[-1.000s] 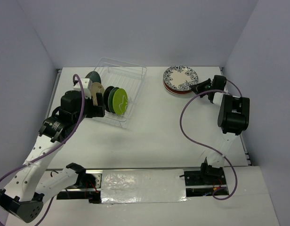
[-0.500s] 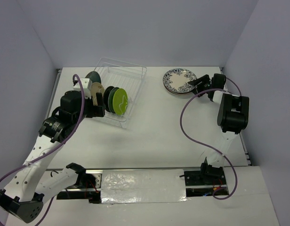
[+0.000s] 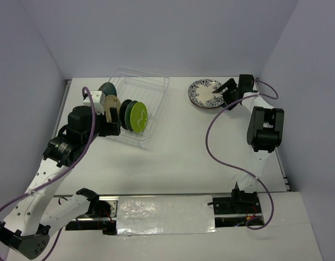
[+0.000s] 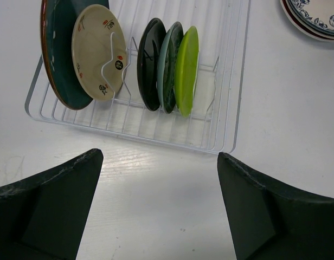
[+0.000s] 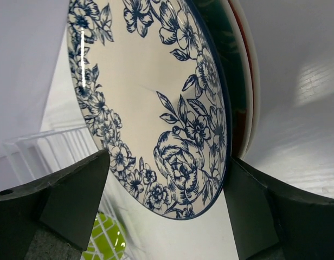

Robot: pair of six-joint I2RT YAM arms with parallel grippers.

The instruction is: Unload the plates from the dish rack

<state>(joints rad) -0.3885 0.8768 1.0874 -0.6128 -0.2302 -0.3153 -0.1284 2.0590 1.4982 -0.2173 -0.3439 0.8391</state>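
The dish rack point(image 3: 151, 92) point(image 4: 231, 108) holds upright plates: a large dark teal one point(image 3: 107, 88) point(image 4: 57, 59), a small tan one point(image 3: 112, 101) point(image 4: 99, 49), a dark one point(image 4: 151, 62), a grey-green one point(image 4: 170, 67) and a lime green one point(image 3: 139, 118) point(image 4: 186, 70). My left gripper point(image 3: 112, 126) point(image 4: 159, 184) hangs open over bare table in front of the rack. At the back right the white-blue floral plate point(image 3: 204, 92) point(image 5: 151, 92) lies on a red-teal plate point(image 5: 238, 92). My right gripper point(image 3: 226, 91) point(image 5: 166, 208) is open, its fingers astride the floral plate's rim without touching it.
Purple-grey walls close in the table on three sides. The right arm's purple cable point(image 3: 211, 138) loops over the table to the right of the middle. The arm bases and a foil-covered rail point(image 3: 165, 215) line the near edge.
My right gripper has opened and let go of the floral plate, which now lies flat on the stack. The right wrist has shifted toward the back. The left arm has barely moved.
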